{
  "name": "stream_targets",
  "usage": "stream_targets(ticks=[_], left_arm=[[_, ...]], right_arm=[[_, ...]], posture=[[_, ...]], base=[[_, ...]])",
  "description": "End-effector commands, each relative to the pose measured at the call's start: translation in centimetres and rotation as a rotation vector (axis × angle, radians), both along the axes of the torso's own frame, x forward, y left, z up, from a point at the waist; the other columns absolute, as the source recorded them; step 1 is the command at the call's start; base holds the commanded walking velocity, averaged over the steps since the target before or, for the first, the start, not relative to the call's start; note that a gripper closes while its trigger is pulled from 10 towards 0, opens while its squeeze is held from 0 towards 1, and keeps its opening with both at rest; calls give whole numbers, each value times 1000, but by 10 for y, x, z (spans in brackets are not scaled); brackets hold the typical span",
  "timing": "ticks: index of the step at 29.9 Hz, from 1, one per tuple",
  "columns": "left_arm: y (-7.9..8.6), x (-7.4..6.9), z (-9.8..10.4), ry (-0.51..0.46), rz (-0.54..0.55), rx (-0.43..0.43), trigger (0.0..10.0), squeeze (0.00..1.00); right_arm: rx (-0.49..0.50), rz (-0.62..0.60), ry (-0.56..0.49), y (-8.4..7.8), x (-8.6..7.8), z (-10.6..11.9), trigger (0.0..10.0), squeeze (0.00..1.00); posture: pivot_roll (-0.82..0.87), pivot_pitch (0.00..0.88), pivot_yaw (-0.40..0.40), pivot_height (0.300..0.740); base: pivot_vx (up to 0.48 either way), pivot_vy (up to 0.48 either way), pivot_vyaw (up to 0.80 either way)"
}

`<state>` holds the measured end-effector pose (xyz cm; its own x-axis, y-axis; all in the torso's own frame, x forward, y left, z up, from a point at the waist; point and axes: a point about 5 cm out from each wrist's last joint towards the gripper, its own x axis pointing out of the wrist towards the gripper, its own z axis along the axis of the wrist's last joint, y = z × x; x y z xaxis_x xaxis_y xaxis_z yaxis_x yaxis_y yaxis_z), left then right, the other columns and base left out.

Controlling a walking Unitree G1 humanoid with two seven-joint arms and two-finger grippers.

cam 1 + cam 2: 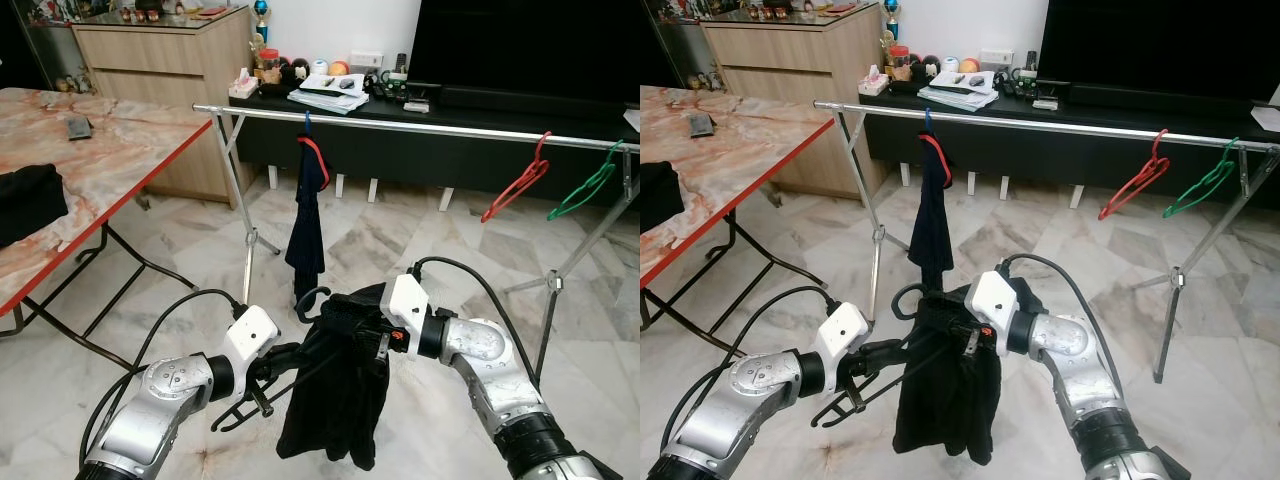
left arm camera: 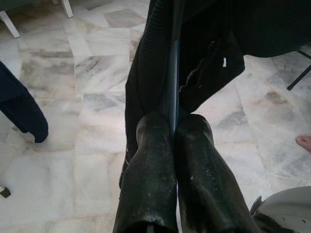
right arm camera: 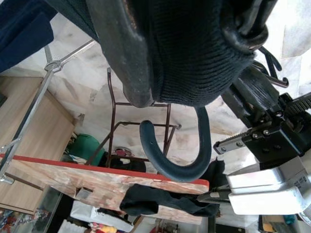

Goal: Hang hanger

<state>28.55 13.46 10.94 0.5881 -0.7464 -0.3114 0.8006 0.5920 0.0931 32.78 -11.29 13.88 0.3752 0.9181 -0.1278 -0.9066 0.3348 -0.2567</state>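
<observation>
Between my two grippers hangs a dark hanger with its hook (image 1: 310, 298) pointing up and a black garment (image 1: 335, 400) draped over it. My left gripper (image 2: 173, 124) is shut on the hanger's thin bar (image 2: 172, 73), at the garment's left edge. At the top of the garment, just beside the hook (image 3: 180, 165), my right gripper's fingers stand apart with the knit cloth (image 3: 194, 58) between them. The silver clothes rail (image 1: 420, 127) runs across the room ahead, well above and beyond the hanger.
On the rail hang a navy garment (image 1: 308, 220) on a blue hanger, a bare red hanger (image 1: 515, 185) and a green one (image 1: 585, 185). A marble table (image 1: 100, 150) with a black cloth (image 1: 25, 200) stands left. A person's toe (image 2: 303, 141) rests on the floor.
</observation>
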Motion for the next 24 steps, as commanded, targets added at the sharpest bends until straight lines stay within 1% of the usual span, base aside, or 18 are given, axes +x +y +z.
stream_targets(ticks=[1, 2, 3, 4, 5, 12, 13, 14, 15, 16, 17, 19, 20, 24], left_arm=[[1, 4, 9, -42, 11, -24, 10000, 0], [1, 4, 8, -42, 11, -24, 10000, 0], [2, 4, 8, -42, 11, -24, 10000, 0], [2, 4, 8, -42, 11, -23, 10000, 0], [2, 4, 8, -41, 12, -23, 10000, 0], [2, 3, 7, -39, 14, -20, 10000, 0], [2, 4, 7, -40, 15, -19, 10000, 0], [2, 4, 7, -40, 15, -19, 10000, 0], [2, 4, 7, -40, 16, -18, 10000, 0], [2, 4, 7, -41, 18, -17, 10000, 0], [3, 4, 6, -42, 22, -14, 10000, 0], [3, 5, 6, -43, 24, -12, 10000, 0], [4, 6, 5, -47, 34, -8, 10000, 0], [4, 6, 5, -49, 39, -7, 10000, 0]], right_arm=[[-40, 28, -38, 2, 0, 5, 10000, 1000], [-59, 16, -47, 1, 1, 5, 10000, 922], [-76, 4, -54, 0, 2, 4, 10000, 114], [-85, -3, -57, -1, 3, 4, 10000, 114], [-97, -11, -64, -2, 4, 4, 10000, 0], [-123, -8, -66, -7, 4, 6, 10000, 0], [-132, 5, -57, -9, 2, 7, 10000, 227], [-132, 5, -57, -9, 2, 7, 10000, 227], [-135, 11, -53, -10, 2, 7, 10000, 663], [-143, 26, -43, -12, 0, 7, 10000, 1000], [-160, 48, -32, -16, -3, 8, 10000, 1000], [-165, 53, -28, -18, -4, 8, 10000, 1000], [-181, 66, -21, -21, -6, 8, 10000, 1000], [-187, 68, -20, -22, -7, 8, 10000, 1000]], posture=[[70, 34, -14, 740], [70, 34, -14, 740], [70, 34, -14, 740], [70, 34, -14, 740], [69, 34, -14, 740], [64, 34, -15, 740], [63, 34, -15, 740], [63, 34, -15, 740], [63, 35, -15, 740], [63, 35, -15, 740], [63, 35, -15, 740], [63, 35, -15, 740], [56, 35, -15, 740], [56, 35, -15, 740]], base=[[0, 0, 0], [0, 0, 0], [0, 0, 0], [0, 0, 0], [0, 0, 0], [0, 0, 0], [0, 0, 0], [0, 0, 0], [0, 0, 0], [0, 0, 0], [0, 0, 0], [0, 0, 0], [0, 0, 0], [0, 0, 0]])
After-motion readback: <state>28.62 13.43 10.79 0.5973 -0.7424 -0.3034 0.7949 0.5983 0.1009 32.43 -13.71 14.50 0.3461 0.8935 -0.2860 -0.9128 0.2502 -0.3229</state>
